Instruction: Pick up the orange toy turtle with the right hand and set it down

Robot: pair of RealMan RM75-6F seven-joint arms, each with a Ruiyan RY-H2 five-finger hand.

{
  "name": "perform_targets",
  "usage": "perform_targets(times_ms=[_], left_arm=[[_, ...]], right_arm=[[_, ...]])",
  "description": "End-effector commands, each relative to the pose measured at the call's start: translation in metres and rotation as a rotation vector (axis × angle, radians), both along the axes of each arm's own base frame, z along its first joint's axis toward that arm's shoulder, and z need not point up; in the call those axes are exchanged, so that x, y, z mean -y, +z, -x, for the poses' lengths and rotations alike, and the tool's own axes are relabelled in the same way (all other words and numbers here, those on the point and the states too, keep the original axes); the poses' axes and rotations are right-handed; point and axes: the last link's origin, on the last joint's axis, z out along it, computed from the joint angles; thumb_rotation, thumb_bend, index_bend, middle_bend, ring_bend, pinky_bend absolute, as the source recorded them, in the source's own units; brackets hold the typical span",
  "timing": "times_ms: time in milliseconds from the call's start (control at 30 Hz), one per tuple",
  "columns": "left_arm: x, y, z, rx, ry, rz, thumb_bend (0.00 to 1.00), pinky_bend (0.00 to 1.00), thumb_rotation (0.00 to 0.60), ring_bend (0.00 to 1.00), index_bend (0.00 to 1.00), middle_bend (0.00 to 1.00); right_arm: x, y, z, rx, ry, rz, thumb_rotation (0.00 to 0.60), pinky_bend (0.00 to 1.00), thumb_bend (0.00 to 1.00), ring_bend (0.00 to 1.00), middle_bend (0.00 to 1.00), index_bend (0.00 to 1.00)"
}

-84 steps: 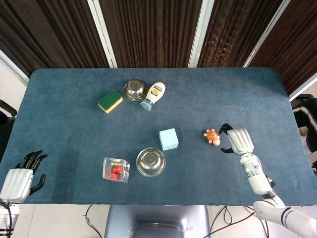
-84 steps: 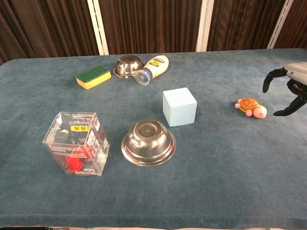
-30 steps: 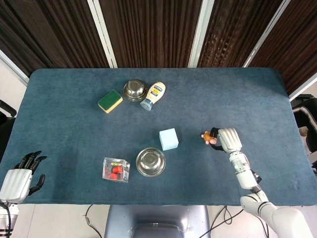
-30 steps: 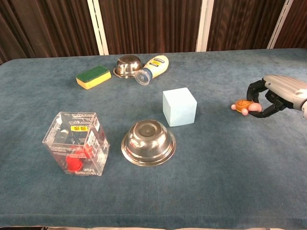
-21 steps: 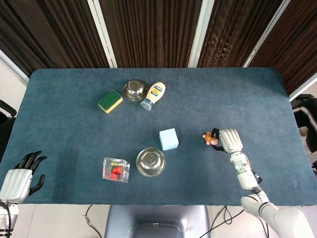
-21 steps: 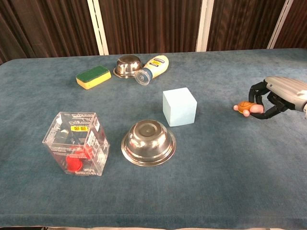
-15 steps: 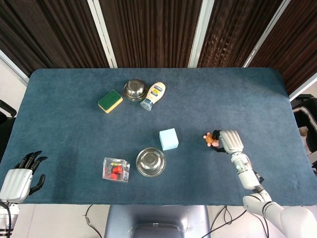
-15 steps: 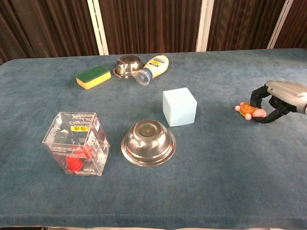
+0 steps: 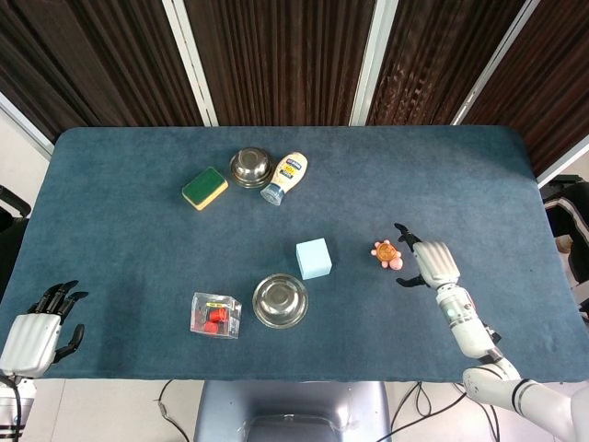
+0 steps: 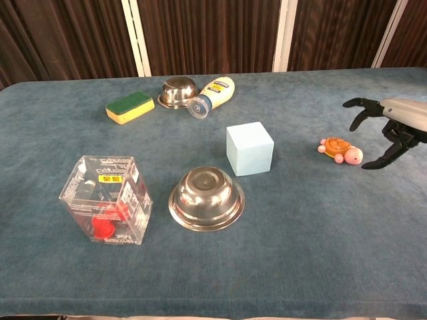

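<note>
Turtle (image 9: 387, 253) flat on table (image 9: 442, 175), right half, nearer the front edge than the back, right of the blue cube (image 9: 314, 258). Right hand (image 9: 434, 264) just beside it on the right, not touching, fingers (image 10: 365, 105) spread wide, holding nothing. Left hand (image 9: 37, 329) parked off the front-left corner, fingers loosely extended and apart, holding nothing.
</note>
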Motion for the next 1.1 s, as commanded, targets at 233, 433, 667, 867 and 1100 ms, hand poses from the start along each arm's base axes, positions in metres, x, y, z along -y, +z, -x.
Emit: perform_targets(times_ms=[233, 433, 667, 867, 1100], left_arm=[[0.0, 0.0, 0.0, -0.001, 0.003, 0.004, 0.45, 0.41, 0.6, 0.13, 0.25, 0.12], [0.0, 0.0, 0.001, 0.001, 0.004, 0.006, 0.45, 0.41, 0.6, 0.13, 0.26, 0.12], [0.0, 0.0, 0.002, 0.003, 0.007, 0.004, 0.45, 0.41, 0.6, 0.13, 0.26, 0.12], [0.0, 0.0, 0.001, 0.003, 0.005, 0.004, 0.45, 0.41, 0.6, 0.13, 0.26, 0.12], [0.0, 0.001, 0.001, 0.005, 0.004, -0.001, 0.45, 0.41, 0.6, 0.13, 0.26, 0.12]], right_arm=[[0.02, -0.002, 0.002, -0.052, -0.071, 0.028, 0.6, 0.93, 0.06, 0.93, 0.34, 0.23], [0.035, -0.014, 0.001, -0.005, -0.13, 0.008, 0.6, 0.92, 0.06, 0.93, 0.34, 0.33], [0.037, -0.026, -0.005, 0.035, -0.108, -0.001, 0.6, 0.93, 0.06, 0.93, 0.34, 0.41], [0.037, -0.033, -0.007, 0.06, -0.083, 0.004, 0.6, 0.94, 0.16, 0.95, 0.4, 0.55], [0.034, -0.037, -0.002, 0.081, -0.078, 0.003, 0.6, 0.98, 0.36, 0.99, 0.58, 0.77]])
